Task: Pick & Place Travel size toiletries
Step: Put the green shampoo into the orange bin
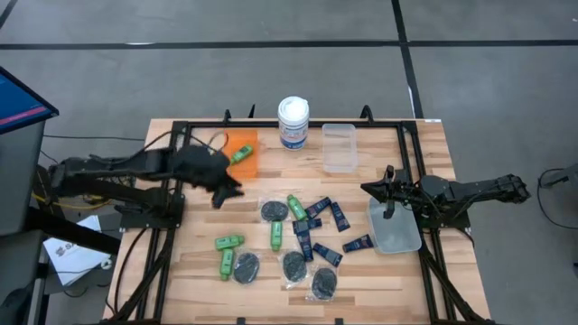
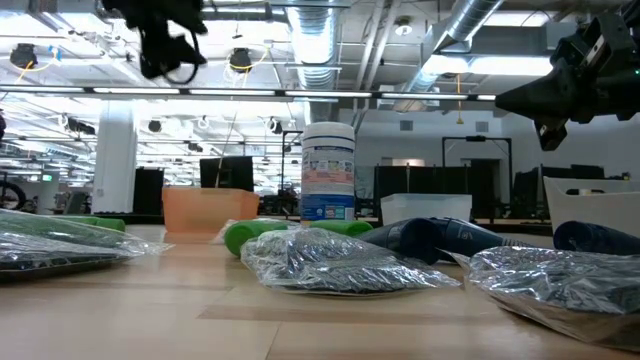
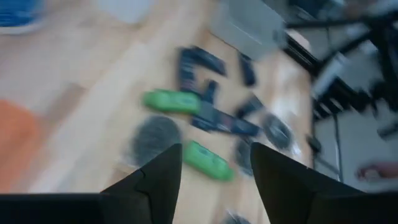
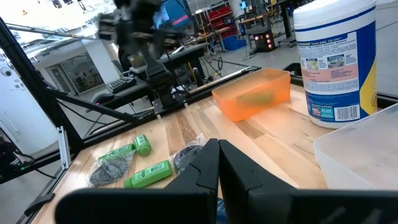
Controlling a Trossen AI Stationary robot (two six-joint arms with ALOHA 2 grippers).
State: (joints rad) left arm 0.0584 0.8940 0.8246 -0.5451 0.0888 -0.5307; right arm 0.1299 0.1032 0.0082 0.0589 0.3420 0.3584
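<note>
Packets with black discs lie nearest the front edge of the worktop, three in a row there and a fourth farther back. Beside the front ones are two green bottles, one lying across, one lengthwise. A third green bottle and a fourth lie in the middle of the spread, and navy tubes are scattered just right of them, several touching each other; one tube lies apart toward the right.

At the right side a clear bin sits on the worktop, and the right tool hangs over its back edge, fingers pressed together with nothing between them.

The left tool is raised above the worktop just in front of the orange bin, fingers partly open and empty, pointing toward the pile. One green bottle lies inside the orange bin.

Farther back a second clear bin stands empty-looking near the rear edge, and the white canister with a blue label stands upright between the two rear bins
</note>
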